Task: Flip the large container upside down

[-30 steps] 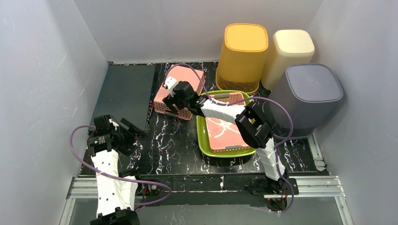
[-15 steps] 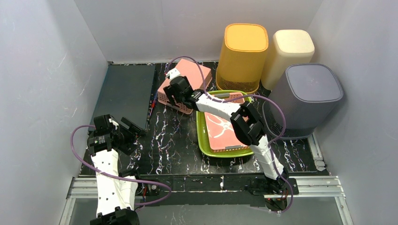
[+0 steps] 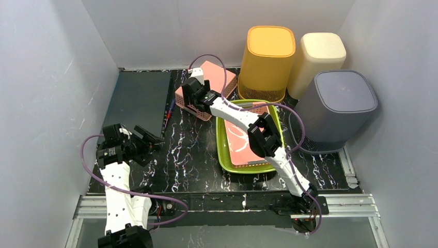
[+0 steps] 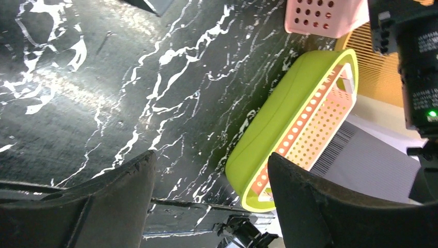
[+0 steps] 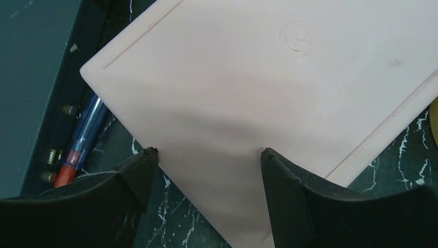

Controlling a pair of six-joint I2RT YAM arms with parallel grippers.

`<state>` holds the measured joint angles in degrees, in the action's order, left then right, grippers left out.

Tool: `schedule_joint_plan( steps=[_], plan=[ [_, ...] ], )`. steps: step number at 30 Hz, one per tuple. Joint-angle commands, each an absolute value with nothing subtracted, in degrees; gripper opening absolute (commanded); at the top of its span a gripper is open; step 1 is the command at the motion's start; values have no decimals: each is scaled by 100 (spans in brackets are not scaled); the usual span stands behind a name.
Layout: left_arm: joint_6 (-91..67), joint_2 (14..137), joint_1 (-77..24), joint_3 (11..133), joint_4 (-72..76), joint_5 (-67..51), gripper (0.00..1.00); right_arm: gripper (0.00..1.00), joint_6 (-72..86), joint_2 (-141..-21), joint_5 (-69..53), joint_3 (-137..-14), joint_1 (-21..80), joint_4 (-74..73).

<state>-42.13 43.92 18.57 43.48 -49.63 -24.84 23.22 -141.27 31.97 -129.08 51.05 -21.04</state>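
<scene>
Two pairs of jaws stand open as the right gripper lets go of the pink basket, bottom-up at the back beside the yellow bin, while the left gripper waits empty; next, likely, draw away and leave it upside down.

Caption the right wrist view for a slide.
Open right gripper over the upside-down pink basket, a blue pen beside it.

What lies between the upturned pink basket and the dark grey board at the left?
A pen with a blue barrel and a red end lies there, beside the board; the right wrist view shows it clearly.
</scene>
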Motion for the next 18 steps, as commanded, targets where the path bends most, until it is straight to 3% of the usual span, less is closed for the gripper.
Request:
schedule_joint_plan(
  steps=[1,5,12,18],
  plan=[
    [-4186,4488,1844,4241,-4518,-3189,75,82,2790,-14738,3153,-13673,4965,-2688],
    [-4133,4675,1830,4376,-4210,-3488,75,84,2599,-14438,1475,-13611,4836,-2008],
    [-4239,5348,1330,4657,-3563,-3571,75,88,1725,-12996,997,-12440,4590,-1510],
    [-4986,6523,583,5080,-2403,-3214,75,88,1345,-11668,1117,-10646,4328,-1238]
  ],
)
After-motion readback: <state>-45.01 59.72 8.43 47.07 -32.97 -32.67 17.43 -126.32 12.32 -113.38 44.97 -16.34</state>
